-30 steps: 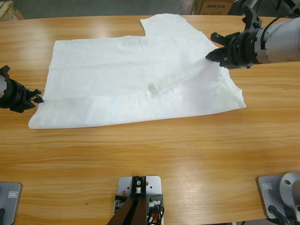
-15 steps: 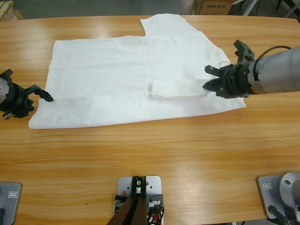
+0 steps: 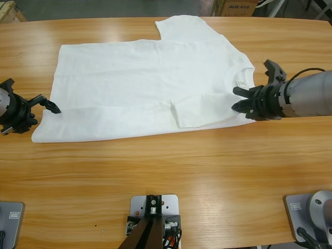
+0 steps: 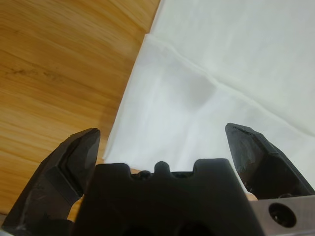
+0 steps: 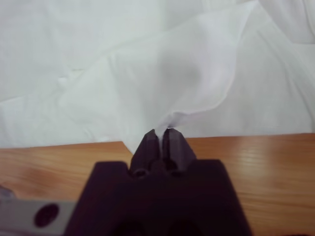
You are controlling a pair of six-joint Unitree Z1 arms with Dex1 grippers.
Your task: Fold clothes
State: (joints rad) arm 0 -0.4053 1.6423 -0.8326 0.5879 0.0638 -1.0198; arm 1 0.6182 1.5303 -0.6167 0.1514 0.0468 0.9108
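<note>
— High view first: how does the shirt lie?

— The white T-shirt (image 3: 140, 88) is spread flat across the far half of the wooden table (image 3: 171, 176), hem toward the left, ribbed neck (image 3: 239, 78) toward the right. One sleeve (image 3: 184, 27) sticks out at the far edge; the near sleeve (image 3: 199, 110) is folded over the body, making a doubled flap. The cloth is plain and only lightly creased.

— And the grippers?

— The right gripper (image 3: 237, 99), coming in from the right, is pinched tight on a lifted fold of the T-shirt near the collar; its wrist view shows cloth rising from between the closed jaws. The left gripper (image 3: 45, 104) sits at the shirt's near-left corner with jaws spread wide, holding nothing.

— Any writing?

— None legible on the shirt. A cardboard box (image 3: 241, 7) beyond the far edge carries dark lettering, too small to read.
</note>
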